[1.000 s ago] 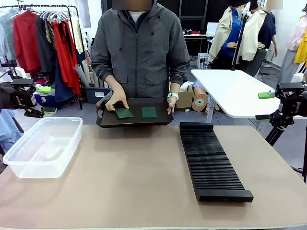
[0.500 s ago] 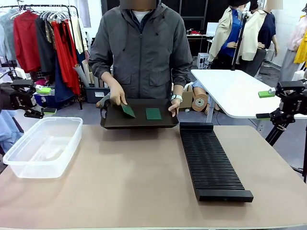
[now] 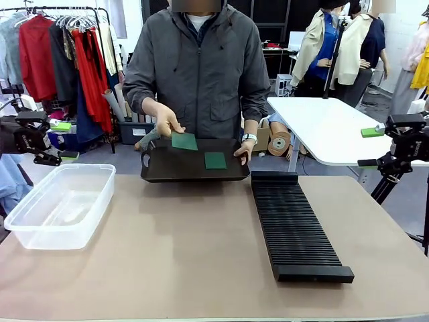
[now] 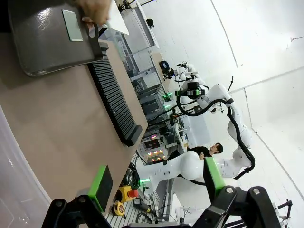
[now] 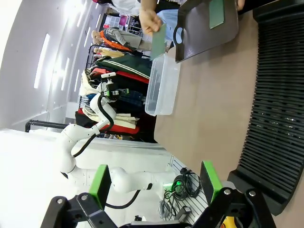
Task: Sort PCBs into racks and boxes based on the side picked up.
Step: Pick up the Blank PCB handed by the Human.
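Left gripper [image 3: 65, 141]: jaws fully apart, nothing between the green pads. It hangs well to the left of the rack [image 3: 295, 225], off the bench [image 3: 188, 255] edge. The left wrist view shows the same wide gap between its fingers [image 4: 100, 187].

Right gripper [image 3: 369, 147]: jaws apart and empty. It hangs to the right of the rack's far end, also off the bench. The right wrist view confirms a clear gap between the pads [image 5: 209, 180].

The rack lies on the bench, long axis running from near edge to far edge, and its slots carry no boards.

Box [image 3: 60, 204]: clear tub, well to the left of the rack, at the bench's left side.

Tray [image 3: 194, 171]: black and shallow, just left of the rack's far end, at the bench's far edge.

Lighter green PCB [image 3: 184, 141]: raised above the tray's far left part, pinched by one hand [image 3: 164, 121] of the person.

Darker green PCB [image 3: 215, 160]: flat in the tray, on the side nearer the rack.

The person's other hand [image 3: 242, 149] grips the tray's end just beyond the rack's far end.
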Motion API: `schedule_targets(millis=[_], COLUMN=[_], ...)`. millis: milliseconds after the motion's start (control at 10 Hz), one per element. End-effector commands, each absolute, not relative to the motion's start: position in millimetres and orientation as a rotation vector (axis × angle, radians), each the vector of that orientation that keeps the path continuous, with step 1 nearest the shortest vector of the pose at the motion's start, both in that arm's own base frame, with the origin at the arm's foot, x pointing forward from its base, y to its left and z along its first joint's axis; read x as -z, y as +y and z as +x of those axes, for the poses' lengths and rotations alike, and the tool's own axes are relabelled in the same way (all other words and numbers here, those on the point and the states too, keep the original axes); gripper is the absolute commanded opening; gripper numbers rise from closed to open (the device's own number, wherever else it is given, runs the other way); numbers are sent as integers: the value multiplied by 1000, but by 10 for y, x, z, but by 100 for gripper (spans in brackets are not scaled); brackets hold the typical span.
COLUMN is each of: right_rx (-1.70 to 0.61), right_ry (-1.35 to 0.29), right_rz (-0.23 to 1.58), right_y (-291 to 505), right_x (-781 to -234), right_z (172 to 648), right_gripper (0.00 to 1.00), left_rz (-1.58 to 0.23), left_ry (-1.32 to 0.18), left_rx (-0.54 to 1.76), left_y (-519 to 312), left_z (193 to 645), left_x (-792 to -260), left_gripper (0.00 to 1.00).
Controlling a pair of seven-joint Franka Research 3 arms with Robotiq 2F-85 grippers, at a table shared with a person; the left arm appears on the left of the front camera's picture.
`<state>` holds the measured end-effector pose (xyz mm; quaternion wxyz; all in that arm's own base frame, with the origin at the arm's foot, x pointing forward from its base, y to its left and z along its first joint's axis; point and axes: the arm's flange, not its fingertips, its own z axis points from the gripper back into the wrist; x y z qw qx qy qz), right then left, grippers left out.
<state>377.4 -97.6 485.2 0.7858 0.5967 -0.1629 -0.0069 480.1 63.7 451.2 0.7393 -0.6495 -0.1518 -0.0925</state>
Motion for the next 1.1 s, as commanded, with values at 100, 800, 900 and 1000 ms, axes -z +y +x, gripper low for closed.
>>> schedule_targets(millis=[100, 800, 900, 1000], right_rx=[22, 22, 22, 22], right_ry=[-369, -369, -369, -369], right_rz=[1295, 1295, 1295, 1295], right_y=[-947, -947, -947, -947], right_x=[-4865, -4865, -4865, -4865], right_z=[3747, 3747, 3747, 3747], right_gripper=[100, 100, 100, 100], left_rz=[-1427, -1425, -1442, -1471], left_ry=[-340, -333, -322, -321], left_rx=[197, 203, 217, 237], left_y=[641, 637, 605, 556], left_z=[4767, 4801, 4919, 5044], left_x=[-4522, -4512, -4449, -4369], left_gripper=[100, 100, 100, 100])
